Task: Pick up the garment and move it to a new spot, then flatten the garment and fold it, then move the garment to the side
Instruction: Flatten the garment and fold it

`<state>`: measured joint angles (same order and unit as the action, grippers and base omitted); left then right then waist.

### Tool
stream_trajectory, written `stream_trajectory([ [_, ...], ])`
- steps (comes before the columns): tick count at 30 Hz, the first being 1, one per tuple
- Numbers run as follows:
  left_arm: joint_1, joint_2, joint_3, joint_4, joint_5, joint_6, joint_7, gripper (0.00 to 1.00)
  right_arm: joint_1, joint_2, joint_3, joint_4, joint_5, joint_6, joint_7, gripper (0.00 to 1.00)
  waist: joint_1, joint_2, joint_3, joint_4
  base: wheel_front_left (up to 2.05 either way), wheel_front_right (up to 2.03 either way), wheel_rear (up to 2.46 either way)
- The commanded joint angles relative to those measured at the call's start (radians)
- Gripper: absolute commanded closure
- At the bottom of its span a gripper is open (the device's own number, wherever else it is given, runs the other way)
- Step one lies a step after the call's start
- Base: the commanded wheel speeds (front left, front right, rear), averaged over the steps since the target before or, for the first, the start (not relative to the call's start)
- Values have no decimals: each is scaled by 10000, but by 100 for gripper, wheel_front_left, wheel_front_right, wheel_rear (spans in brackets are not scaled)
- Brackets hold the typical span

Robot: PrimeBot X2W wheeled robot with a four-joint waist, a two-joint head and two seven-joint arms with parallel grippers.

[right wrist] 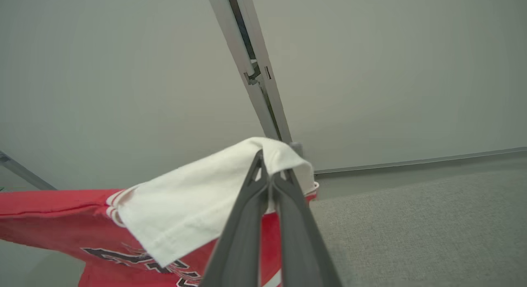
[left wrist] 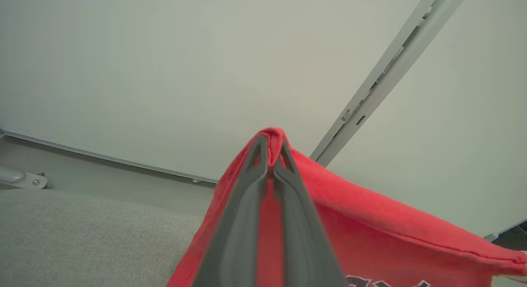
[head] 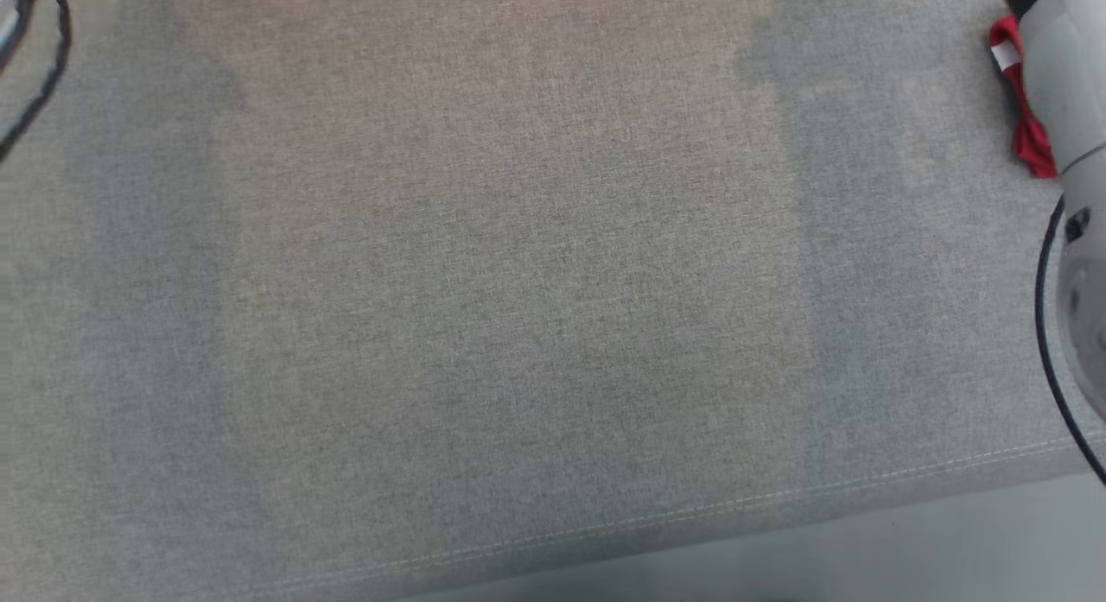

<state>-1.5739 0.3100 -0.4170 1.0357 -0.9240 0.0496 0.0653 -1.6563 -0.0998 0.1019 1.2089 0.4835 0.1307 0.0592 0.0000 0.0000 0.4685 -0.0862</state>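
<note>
Grey woven upholstery (head: pixel 518 282), with a stitched seam along its near edge, spreads bare across the head view. A pale wall (left wrist: pixel 164 73) crossed by a slanting metal rail (left wrist: pixel 391 68) stands behind it in the wrist views. The garment (left wrist: pixel 391 237), a red shirt with a white sleeve (right wrist: pixel 185 208) and dark lettering, hangs in the air between the two arms, above the cushion and not lying on it. The left gripper (left wrist: pixel 271 149) has its fingers pinched tight on a red folded edge. The right gripper (right wrist: pixel 271 171) has its fingers clamped on the white sleeve, which drapes over their tips. In the head view a sliver of the red cloth shows at the top edge. This looks like the first step, carrying the lifted shirt to a new spot. The next move likely calls for lowering both hands together over the bare cushion, with the cloth stretched between them so it lands spread out and ready for flattening.
</note>
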Motion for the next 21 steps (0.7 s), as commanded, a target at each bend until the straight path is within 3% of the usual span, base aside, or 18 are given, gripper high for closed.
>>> stream_trajectory([
  [1,440,-6,-15,37,-39,-128,42,100,425,85,153,-94,78,0,106,100,0,0,-219,159,0,0,0],
  [7,2375,-56,-57,-66,-389,-744,-6,100,2578,-159,1304,-1012,850,0,943,100,0,0,-1171,348,0,0,0],
  [13,4683,-152,-91,-575,-707,-1041,-51,100,5282,-793,2093,-2491,2185,0,1699,100,0,0,-2305,526,0,0,0],
  [19,7125,91,-221,-1883,-818,-877,-262,100,8078,-1529,2379,-4362,3366,0,1886,100,0,0,-3017,622,0,0,0],
  [21,8404,254,-212,-2875,-889,-616,-434,100,9335,-1818,2331,-5244,3641,0,1645,100,0,0,-3241,673,0,0,0],
])
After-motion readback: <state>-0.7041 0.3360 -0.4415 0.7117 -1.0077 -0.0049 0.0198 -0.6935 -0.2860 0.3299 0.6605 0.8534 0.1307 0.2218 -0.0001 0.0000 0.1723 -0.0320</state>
